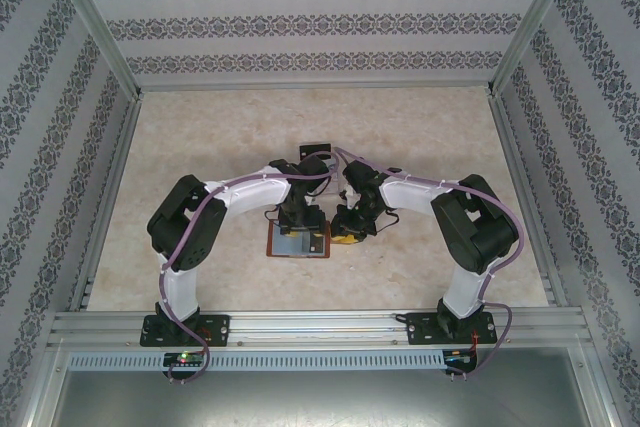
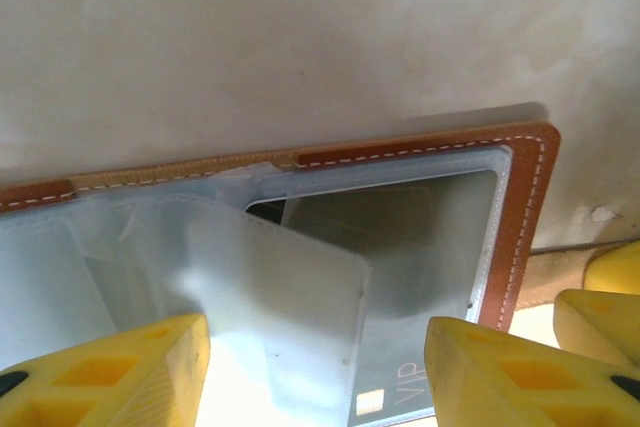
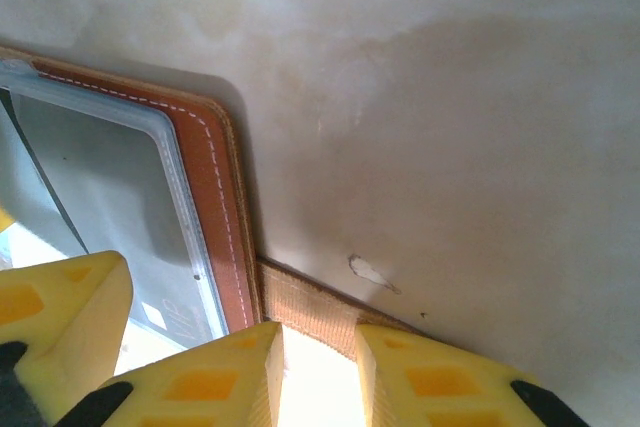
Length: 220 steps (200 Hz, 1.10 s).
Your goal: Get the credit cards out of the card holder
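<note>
Left claw (image 2: 315, 337) first: parted wide, pinching nothing, poised low over the open card holder (image 2: 522, 217), with one of its yellow fingers (image 2: 120, 367) on either side of the credit cards. Between them, a pale translucent sleeve page, lifted and partly turned, overlapping a grey card (image 2: 400, 399) marked VIP beneath. Hard to tell whether either finger touches the pale page's edge.

Right claw (image 3: 320, 342) next: closed narrowly on the strap tab (image 3: 300, 299), just beside the card holder's stitched brown border, seemingly pinning it down against the tabletop (image 3: 450, 97).

Further out, seen from above: card holder lying open and flat between the two arms, near the middle of the tabletop.

Judged as pre-extraction: cards still in the pockets, none yet free. Calls next for turning the pale translucent sleeve page over to the left to uncover the card beneath while keeping the strap tab held firm. Worth guarding against catching page and card at once, or dragging the whole card holder along if the strap tab slips.
</note>
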Motion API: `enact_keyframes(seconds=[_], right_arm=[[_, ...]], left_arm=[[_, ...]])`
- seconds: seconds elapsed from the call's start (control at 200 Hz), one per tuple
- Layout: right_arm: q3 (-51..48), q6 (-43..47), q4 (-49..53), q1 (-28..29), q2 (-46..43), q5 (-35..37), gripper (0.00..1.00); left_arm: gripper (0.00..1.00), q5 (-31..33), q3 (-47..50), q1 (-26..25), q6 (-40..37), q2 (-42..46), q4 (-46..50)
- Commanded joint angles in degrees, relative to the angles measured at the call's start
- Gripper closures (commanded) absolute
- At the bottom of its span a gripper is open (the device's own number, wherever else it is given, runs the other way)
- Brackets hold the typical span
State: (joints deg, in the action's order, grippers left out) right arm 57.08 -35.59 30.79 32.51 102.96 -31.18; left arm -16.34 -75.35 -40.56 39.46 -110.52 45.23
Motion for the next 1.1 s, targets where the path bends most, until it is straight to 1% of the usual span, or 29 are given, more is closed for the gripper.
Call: enact_keyframes(seconds=[0.0, 0.19, 0.285, 0.38, 0.51, 0.68, 0.799, 1.019, 1.094], right_arm=[[-1.6, 0.8, 0.7, 0.3, 2.2, 1.5, 0.71], [-1.5, 0.8, 0.7, 0.3, 2.3, 1.5, 0.71], [-1.4, 0.7, 0.7, 0.3, 2.5, 1.4, 0.71], [-1.4, 0.8, 0.8, 0.3, 2.5, 1.3, 0.71], [-1.3, 1.0, 0.9, 0.3, 2.6, 1.4, 0.71], [-1.3, 0.8, 0.8, 0.3, 2.5, 1.5, 0.71], [-1.1, 0.8, 0.8, 0.3, 2.7, 1.5, 0.71], [-1.1, 0.7, 0.8, 0.2, 2.6, 1.5, 0.71], [-1.2, 0.7, 0.8, 0.3, 2.6, 1.6, 0.71]], left_arm=[[0.40, 0.8, -0.5, -0.8, -0.3, -1.8, 2.6], [0.45, 1.6, -0.6, -0.8, -0.5, -2.0, 3.4], [0.51, 1.8, -1.0, -0.8, -0.6, -1.6, 3.9], [0.59, 2.6, -1.5, -0.8, -0.8, -0.8, 4.5], [0.66, 4.2, -2.5, -0.7, -1.1, 0.7, 6.1], [0.68, 6.7, -3.4, -0.3, -1.7, 3.2, 8.4], [0.71, 7.5, -3.6, 0.0, -1.9, 4.2, 9.4], [0.73, 9.2, -3.5, 0.5, -2.3, 5.8, 11.0], [0.75, 9.5, -3.1, 0.6, -2.5, 6.2, 11.3]])
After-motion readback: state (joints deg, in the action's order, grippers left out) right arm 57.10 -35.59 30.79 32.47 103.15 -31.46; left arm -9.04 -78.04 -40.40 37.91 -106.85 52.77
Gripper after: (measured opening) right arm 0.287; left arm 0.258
